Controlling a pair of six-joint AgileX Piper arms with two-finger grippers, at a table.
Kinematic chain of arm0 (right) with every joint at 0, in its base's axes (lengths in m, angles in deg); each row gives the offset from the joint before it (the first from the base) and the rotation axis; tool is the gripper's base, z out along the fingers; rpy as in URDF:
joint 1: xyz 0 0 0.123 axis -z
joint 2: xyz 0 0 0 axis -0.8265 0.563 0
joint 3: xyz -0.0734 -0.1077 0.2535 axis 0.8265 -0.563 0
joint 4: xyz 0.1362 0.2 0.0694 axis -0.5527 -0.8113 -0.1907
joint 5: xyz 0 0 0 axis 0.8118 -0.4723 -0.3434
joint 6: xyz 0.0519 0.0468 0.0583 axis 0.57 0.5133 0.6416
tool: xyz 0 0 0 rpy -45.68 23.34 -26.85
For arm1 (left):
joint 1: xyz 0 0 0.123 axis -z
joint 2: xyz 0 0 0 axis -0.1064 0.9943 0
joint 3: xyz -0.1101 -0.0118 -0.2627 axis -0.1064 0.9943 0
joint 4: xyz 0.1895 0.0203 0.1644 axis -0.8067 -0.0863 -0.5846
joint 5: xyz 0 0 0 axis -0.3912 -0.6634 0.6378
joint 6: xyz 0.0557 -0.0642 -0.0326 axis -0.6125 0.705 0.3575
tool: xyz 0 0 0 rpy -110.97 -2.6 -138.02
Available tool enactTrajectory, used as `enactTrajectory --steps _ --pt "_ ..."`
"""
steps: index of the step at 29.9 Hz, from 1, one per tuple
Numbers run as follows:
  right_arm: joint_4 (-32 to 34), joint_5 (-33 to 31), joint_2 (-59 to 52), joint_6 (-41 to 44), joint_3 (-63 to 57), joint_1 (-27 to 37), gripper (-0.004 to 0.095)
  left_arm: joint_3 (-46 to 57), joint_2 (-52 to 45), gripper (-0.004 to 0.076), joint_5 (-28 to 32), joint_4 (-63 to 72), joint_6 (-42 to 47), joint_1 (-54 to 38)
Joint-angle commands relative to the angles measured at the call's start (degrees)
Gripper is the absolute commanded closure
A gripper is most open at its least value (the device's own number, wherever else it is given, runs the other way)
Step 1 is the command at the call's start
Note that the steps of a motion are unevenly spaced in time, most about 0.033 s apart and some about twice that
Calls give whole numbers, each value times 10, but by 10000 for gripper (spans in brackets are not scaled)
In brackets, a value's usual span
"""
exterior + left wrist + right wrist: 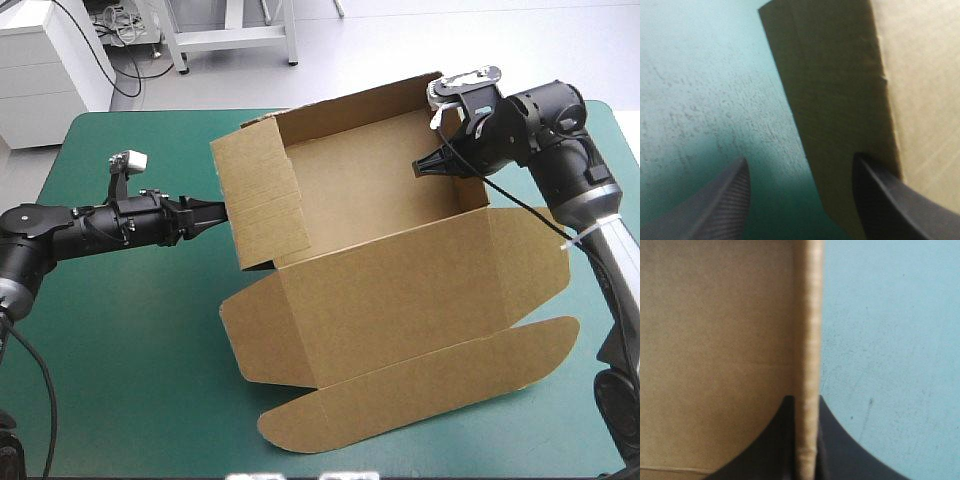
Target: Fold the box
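Observation:
The brown box [370, 180] stands mid-table as an open tray, its walls raised and its lid [400, 290] lying flat toward the front edge. My left gripper [220, 213] is at the box's left side wall [265, 200]. In the left wrist view it [800, 195] is open, and the wall's edge [840, 100] runs between the fingers, close against one finger [890, 205]. My right gripper [422, 166] reaches over the box's right wall near the wall's middle. In the right wrist view it [807, 440] is shut on that wall's top edge [809, 340].
The lid's long tuck flap [420, 385] and a rounded side flap [250, 330] lie flat near the table's front edge. Another side flap [530, 255] lies under the right arm. Teal-green cover [120, 330] shows to the left of the box.

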Motion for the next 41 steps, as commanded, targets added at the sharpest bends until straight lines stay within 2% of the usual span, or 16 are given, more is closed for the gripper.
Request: enactTrajectory --steps 1,14,18,22,27,30,36,41 --pt "-4 42 -19 -1 16 0 930 -17 -28 298 -35 59 -2 2" --pt "-15 53 -19 10 16 -1 929 -17 -38 298 -54 138 0 7" --pt "-33 57 -19 18 16 -1 927 -20 -38 299 -23 137 4 44" --pt "-17 57 -19 36 16 -16 927 -42 -38 298 56 83 45 102" --pt "61 57 -18 80 16 -67 923 -87 -38 302 106 25 108 128" --pt "82 66 -18 102 16 -97 924 -118 -38 303 123 -49 179 128" --pt "83 84 -18 136 16 -134 923 -153 -37 304 132 -221 310 128" --pt "83 96 -18 149 16 -157 924 -159 -37 379 134 -340 376 151"
